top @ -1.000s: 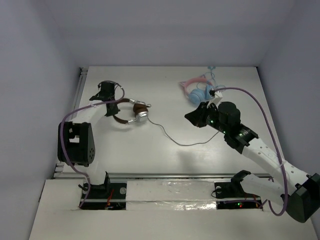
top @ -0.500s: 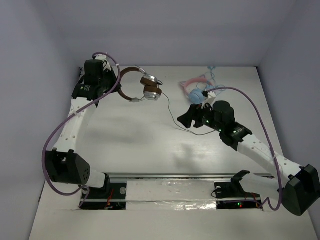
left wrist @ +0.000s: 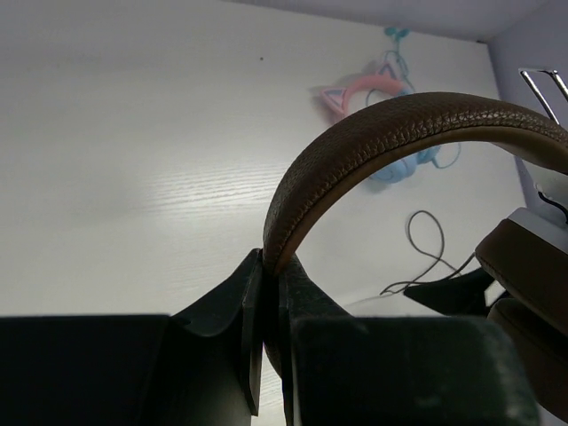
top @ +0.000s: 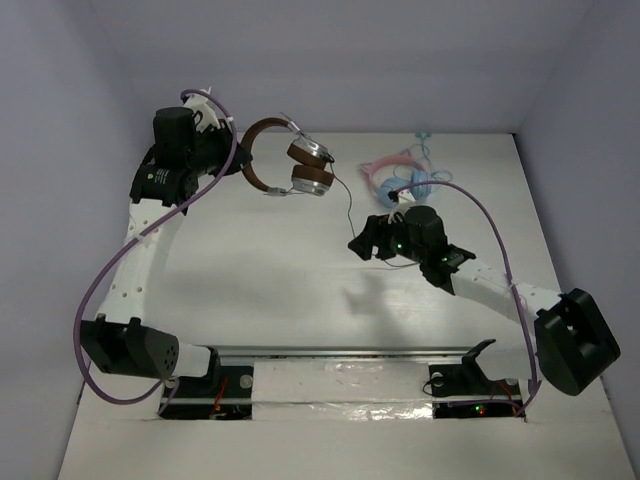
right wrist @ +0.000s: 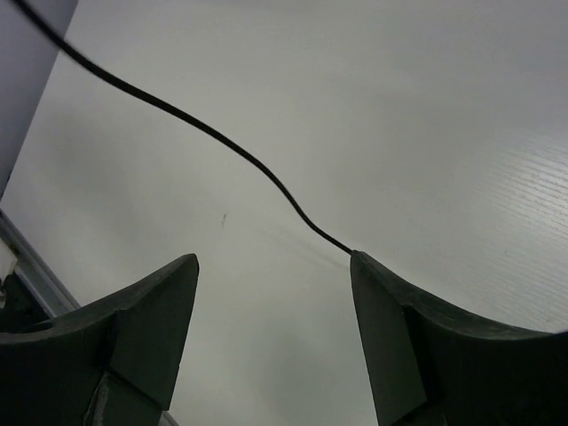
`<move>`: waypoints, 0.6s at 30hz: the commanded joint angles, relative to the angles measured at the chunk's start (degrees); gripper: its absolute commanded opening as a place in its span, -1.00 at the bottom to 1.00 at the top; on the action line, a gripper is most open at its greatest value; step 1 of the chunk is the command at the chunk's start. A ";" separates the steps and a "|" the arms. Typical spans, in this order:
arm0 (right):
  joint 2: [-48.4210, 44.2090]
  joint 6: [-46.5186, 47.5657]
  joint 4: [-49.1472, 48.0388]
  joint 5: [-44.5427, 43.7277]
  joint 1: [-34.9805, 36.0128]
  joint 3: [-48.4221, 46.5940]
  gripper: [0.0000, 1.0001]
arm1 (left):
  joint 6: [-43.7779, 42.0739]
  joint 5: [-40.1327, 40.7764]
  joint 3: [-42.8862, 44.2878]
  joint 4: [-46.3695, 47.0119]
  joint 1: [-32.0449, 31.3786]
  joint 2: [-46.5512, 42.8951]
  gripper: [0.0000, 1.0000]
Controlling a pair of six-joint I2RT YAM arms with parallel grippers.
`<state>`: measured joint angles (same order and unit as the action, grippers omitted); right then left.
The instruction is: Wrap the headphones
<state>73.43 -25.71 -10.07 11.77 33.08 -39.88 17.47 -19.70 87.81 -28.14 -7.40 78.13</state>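
**Cable released, headphones raised**

Our left gripper [left wrist: 271, 293] stays clamped on the brown headband [left wrist: 390, 133]. Within the last second it has lifted the headphones [top: 290, 165] off the table [top: 250, 290] toward its far left. Our right gripper [right wrist: 271, 262] has opened. Its jaws stand wide, and the thin dark cable [right wrist: 222, 142] runs loose between them, meeting one fingertip. We judge that winding has not begun. The silver-and-brown earcups [top: 312, 170] hang side by side, and the cable trails down from them toward the right gripper.

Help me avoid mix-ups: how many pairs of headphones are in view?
2. The brown headphones hang at far left, headband clamped in the left jaws; the pink-and-blue headphones lie flat to their right.
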 commanded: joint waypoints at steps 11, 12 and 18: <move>6.20 0.40 -9.71 -6.06 0.41 1.91 0.40 | 3.71 -5.87 10.45 4.06 0.02 -3.42 -1.00; 6.20 0.49 -9.71 -6.23 0.41 2.00 0.38 | 3.97 -5.96 11.06 4.58 0.02 -3.33 -1.00; 5.06 -0.30 -10.06 -7.03 0.41 3.40 0.28 | 5.11 -5.52 20.88 3.45 0.02 -0.44 -1.00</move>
<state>79.92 -25.85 -16.67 6.15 33.08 -37.32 20.03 -23.79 101.49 -28.88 -7.40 78.19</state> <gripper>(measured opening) 0.650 0.043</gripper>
